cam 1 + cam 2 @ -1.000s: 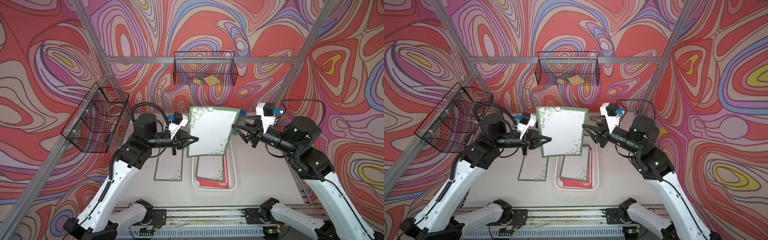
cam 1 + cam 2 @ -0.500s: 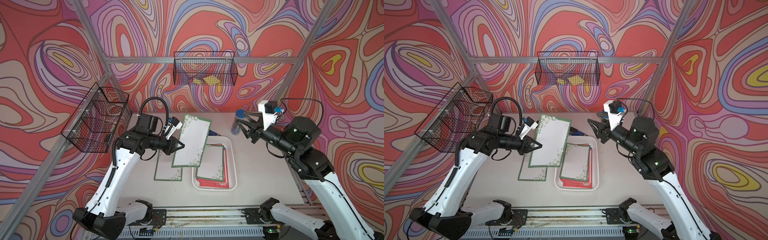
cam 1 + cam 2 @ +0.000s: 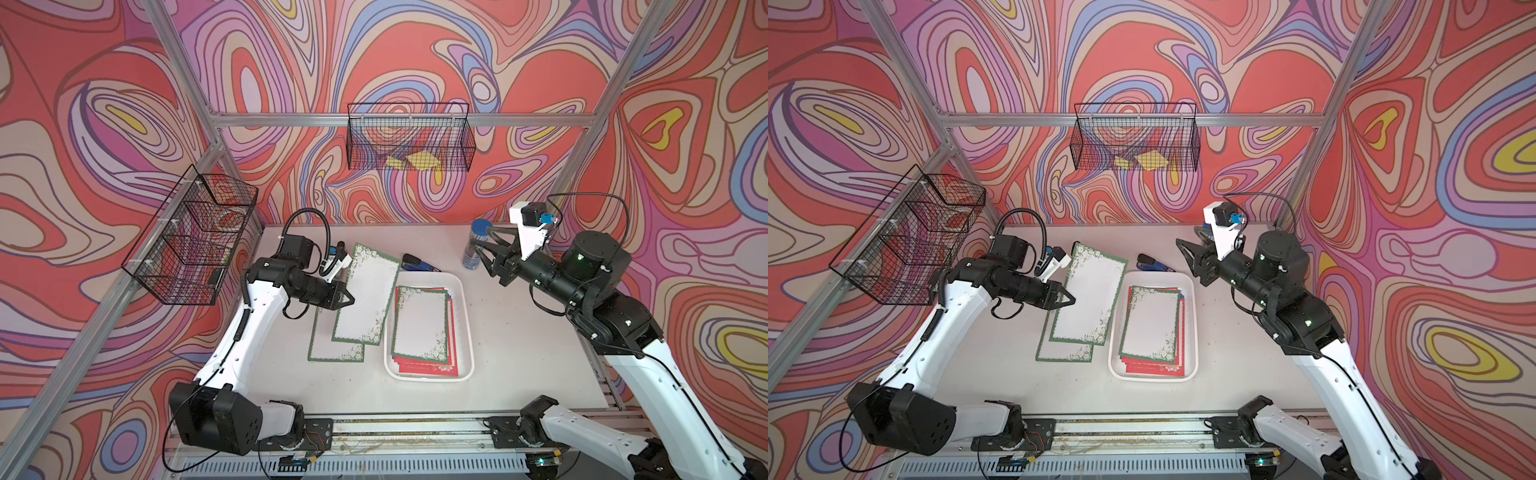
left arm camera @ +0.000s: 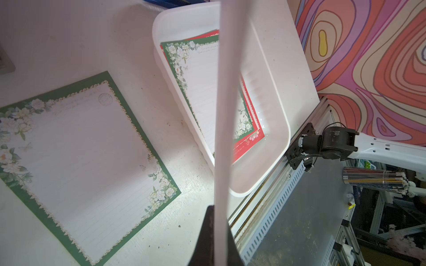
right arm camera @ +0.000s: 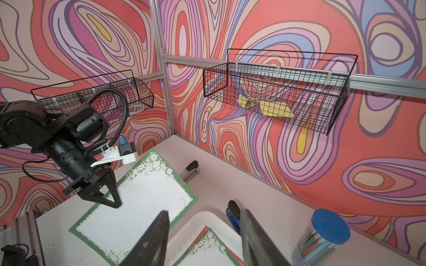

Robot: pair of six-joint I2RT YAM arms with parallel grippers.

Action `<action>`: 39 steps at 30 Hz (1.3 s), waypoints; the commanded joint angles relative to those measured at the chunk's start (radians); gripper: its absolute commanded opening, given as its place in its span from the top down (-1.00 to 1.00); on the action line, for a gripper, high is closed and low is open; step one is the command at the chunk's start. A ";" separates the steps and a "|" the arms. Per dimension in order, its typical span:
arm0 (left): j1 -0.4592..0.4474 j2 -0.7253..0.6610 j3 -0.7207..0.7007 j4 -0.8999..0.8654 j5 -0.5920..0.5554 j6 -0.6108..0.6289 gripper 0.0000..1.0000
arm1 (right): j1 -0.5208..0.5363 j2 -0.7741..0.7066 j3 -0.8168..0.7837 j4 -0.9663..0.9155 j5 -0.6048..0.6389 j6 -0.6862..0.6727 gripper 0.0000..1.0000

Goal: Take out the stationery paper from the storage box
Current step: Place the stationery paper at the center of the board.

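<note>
Lowered leftward, the stationery paper (image 3: pixel 370 299) (green floral border, white centre) hangs tilted.

Two baskets (image 3: pixel 415 137), one storage box (image 3: pixel 468 332), two staplers (image 3: pixel 419 264), one pen jar (image 3: pixel 473 249)

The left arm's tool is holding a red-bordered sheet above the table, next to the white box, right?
Not quite: the sheet in the left tool has a green border, not red, as both top views show. It is above the table, next to the white box.
</note>
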 commanded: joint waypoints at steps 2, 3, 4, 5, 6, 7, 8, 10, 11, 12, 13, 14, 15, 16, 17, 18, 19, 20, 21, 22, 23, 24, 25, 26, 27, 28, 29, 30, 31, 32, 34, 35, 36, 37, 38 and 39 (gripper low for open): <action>0.016 -0.005 -0.049 0.018 0.030 0.076 1.00 | 0.002 0.019 0.012 -0.044 0.021 -0.013 -0.06; 0.019 -0.009 -0.064 0.036 0.035 0.069 1.00 | 0.002 0.022 0.014 -0.050 0.020 -0.013 -0.06; 0.027 -0.013 -0.079 0.055 0.045 0.061 1.00 | 0.002 0.026 0.016 -0.054 0.020 -0.013 -0.06; 0.037 -0.015 -0.093 0.071 0.062 0.051 1.00 | 0.002 0.030 0.017 -0.057 0.020 -0.013 -0.06; 0.048 -0.015 -0.101 0.079 0.075 0.048 1.00 | 0.002 0.032 0.016 -0.060 0.018 -0.013 -0.06; 0.060 -0.012 -0.110 0.088 0.085 0.045 1.00 | 0.002 0.036 0.016 -0.063 0.018 -0.013 -0.06; 0.072 -0.006 -0.118 0.093 0.088 0.042 1.00 | 0.002 0.040 0.016 -0.066 0.015 -0.013 -0.06; 0.091 0.010 -0.127 0.093 0.088 0.044 1.00 | 0.002 0.045 0.017 -0.072 0.016 -0.015 -0.06; 0.100 0.020 -0.130 0.092 0.086 0.043 1.00 | 0.002 0.048 0.017 -0.075 0.015 -0.014 -0.06; 0.107 0.028 -0.131 0.091 0.086 0.044 1.00 | 0.002 0.049 0.018 -0.077 0.016 -0.017 -0.06; 0.109 0.035 -0.132 0.092 0.083 0.042 1.00 | 0.002 0.054 0.021 -0.080 0.016 -0.017 -0.06; 0.110 0.039 -0.133 0.096 0.079 0.038 1.00 | 0.002 0.059 0.025 -0.082 0.017 -0.017 -0.06; 0.109 0.042 -0.134 0.102 0.068 0.032 1.00 | 0.002 0.063 0.028 -0.087 0.015 -0.017 -0.06; 0.110 0.047 -0.136 0.105 0.046 0.025 1.00 | 0.002 0.068 0.032 -0.093 0.016 -0.017 -0.06; 0.110 0.055 -0.136 0.100 0.027 0.022 1.00 | 0.002 0.073 0.036 -0.099 0.014 -0.017 -0.05; 0.110 0.064 -0.135 0.094 0.013 0.023 1.00 | 0.002 0.078 0.039 -0.104 0.011 -0.017 -0.06; 0.109 0.075 -0.133 0.087 -0.002 0.022 1.00 | 0.002 0.082 0.042 -0.111 0.010 -0.017 -0.06; 0.109 0.086 -0.133 0.081 -0.015 0.020 1.00 | 0.002 0.087 0.044 -0.117 0.008 -0.019 -0.06; 0.110 0.095 -0.132 0.080 -0.021 0.015 1.00 | 0.002 0.091 0.046 -0.123 0.007 -0.020 -0.06; 0.111 0.103 -0.132 0.077 -0.028 0.011 1.00 | 0.002 0.094 0.050 -0.130 0.006 -0.019 -0.06; 0.110 0.109 -0.131 0.077 -0.034 0.007 1.00 | 0.002 0.098 0.054 -0.136 0.003 -0.018 -0.06; 0.109 0.116 -0.130 0.078 -0.045 0.002 1.00 | 0.003 0.100 0.057 -0.141 0.001 -0.017 -0.06; 0.111 0.125 -0.127 0.079 -0.064 -0.006 1.00 | 0.002 0.101 0.056 -0.147 -0.004 -0.017 -0.06; 0.110 0.137 -0.121 0.074 -0.076 -0.007 1.00 | 0.003 0.100 0.056 -0.151 -0.006 -0.017 -0.06; 0.110 0.149 -0.115 0.066 -0.084 -0.005 1.00 | 0.002 0.101 0.055 -0.154 -0.007 -0.019 -0.06; 0.111 0.164 -0.107 0.060 -0.090 -0.007 1.00 | 0.002 0.101 0.054 -0.158 -0.007 -0.022 -0.06; 0.111 0.178 -0.099 0.056 -0.093 -0.009 1.00 | 0.002 0.101 0.054 -0.164 -0.008 -0.026 -0.06; 0.111 0.189 -0.094 0.054 -0.094 -0.011 1.00 | 0.002 0.101 0.054 -0.168 -0.007 -0.029 -0.06; 0.111 0.198 -0.091 0.055 -0.091 -0.012 1.00 | 0.002 0.101 0.056 -0.175 -0.004 -0.035 -0.06; 0.111 0.206 -0.090 0.058 -0.094 -0.012 1.00 | 0.002 0.101 0.055 -0.178 -0.003 -0.037 -0.06; 0.111 0.217 -0.090 0.065 -0.118 -0.021 1.00 | 0.002 0.101 0.055 -0.184 -0.001 -0.045 -0.06; 0.112 0.224 -0.089 0.067 -0.126 -0.025 1.00 | 0.002 0.102 0.056 -0.188 -0.003 -0.049 -0.06; 0.112 0.230 -0.089 0.068 -0.130 -0.030 1.00 | 0.002 0.104 0.058 -0.192 -0.003 -0.052 -0.06; 0.115 0.234 -0.089 0.073 -0.136 -0.042 1.00 | 0.002 0.105 0.061 -0.199 -0.004 -0.057 -0.06; 0.118 0.240 -0.090 0.079 -0.140 -0.051 1.00 | 0.002 0.108 0.065 -0.205 -0.006 -0.061 -0.06; 0.119 0.242 -0.094 0.088 -0.143 -0.061 1.00 | 0.002 0.113 0.069 -0.213 -0.006 -0.066 -0.06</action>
